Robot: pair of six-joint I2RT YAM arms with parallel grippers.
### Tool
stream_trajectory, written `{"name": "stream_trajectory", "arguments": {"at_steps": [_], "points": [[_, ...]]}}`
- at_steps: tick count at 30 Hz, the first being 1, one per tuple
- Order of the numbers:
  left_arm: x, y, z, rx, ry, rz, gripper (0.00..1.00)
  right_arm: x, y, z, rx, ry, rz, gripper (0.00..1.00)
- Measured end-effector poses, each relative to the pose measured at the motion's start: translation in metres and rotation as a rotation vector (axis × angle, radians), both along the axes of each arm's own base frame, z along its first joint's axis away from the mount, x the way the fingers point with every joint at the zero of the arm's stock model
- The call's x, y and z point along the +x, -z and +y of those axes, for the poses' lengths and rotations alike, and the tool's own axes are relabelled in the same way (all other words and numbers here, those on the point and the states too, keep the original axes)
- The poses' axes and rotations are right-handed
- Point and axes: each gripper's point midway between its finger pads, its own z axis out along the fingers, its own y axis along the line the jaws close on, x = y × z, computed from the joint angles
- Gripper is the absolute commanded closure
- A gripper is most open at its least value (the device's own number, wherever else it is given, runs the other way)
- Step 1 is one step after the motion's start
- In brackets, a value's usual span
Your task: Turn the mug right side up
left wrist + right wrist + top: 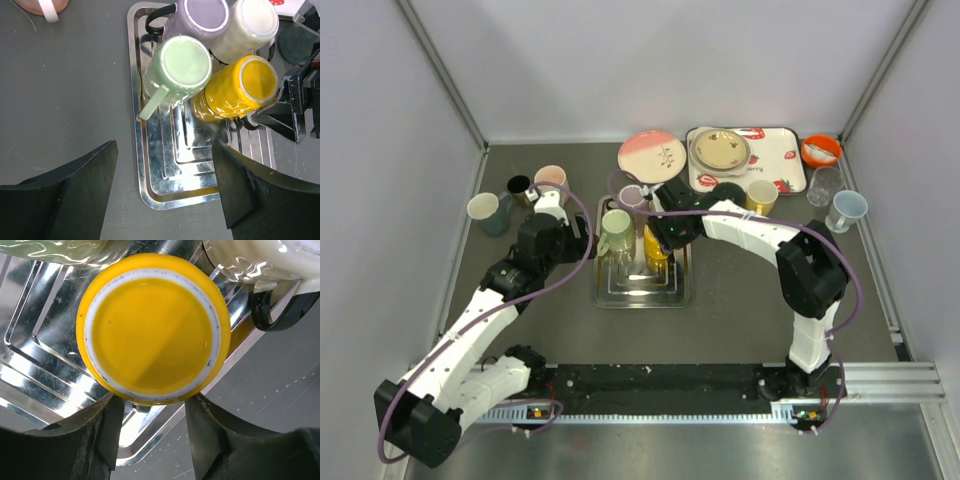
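The left arm [470, 330], white-shelled with black joints, slants up from its base to a wrist left of the upside-down yellow ceramic mug [656, 250]. The left gripper [165, 150] hangs apart from that mug, its black fingers spread wide. The right arm [760, 232] rises, folds at a black elbow and reaches leftward to the mug. The right gripper [155, 402] points down over the mug, fingers partly apart at the edge of its base; whether they touch it cannot be told.

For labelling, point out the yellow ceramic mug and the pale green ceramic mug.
yellow ceramic mug [152, 335], right wrist view, upturned base
pale green ceramic mug [184, 61], left wrist view, upturned base
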Motion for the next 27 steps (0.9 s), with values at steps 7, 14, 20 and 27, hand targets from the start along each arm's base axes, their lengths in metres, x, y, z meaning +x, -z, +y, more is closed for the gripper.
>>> {"name": "stream_trajectory", "arguments": {"at_steps": [7,14,20,27], "points": [[0.001,0.003,-0.001,0.004,0.001,0.011,0.19,-0.001,0.001,0.0,0.002,0.012,0.007,0.62],[0.0,0.004,-0.001,0.004,0.003,0.014,0.2,-0.001,0.006,0.0,-0.002,0.023,0.02,0.7],[0.0,0.005,-0.002,0.0,0.004,0.017,0.2,-0.002,0.014,0.0,-0.01,0.034,0.037,0.85],[0.0,0.005,-0.002,0.0,0.005,0.017,0.2,-0.001,0.013,-0.001,-0.009,0.054,0.032,1.0]]}}
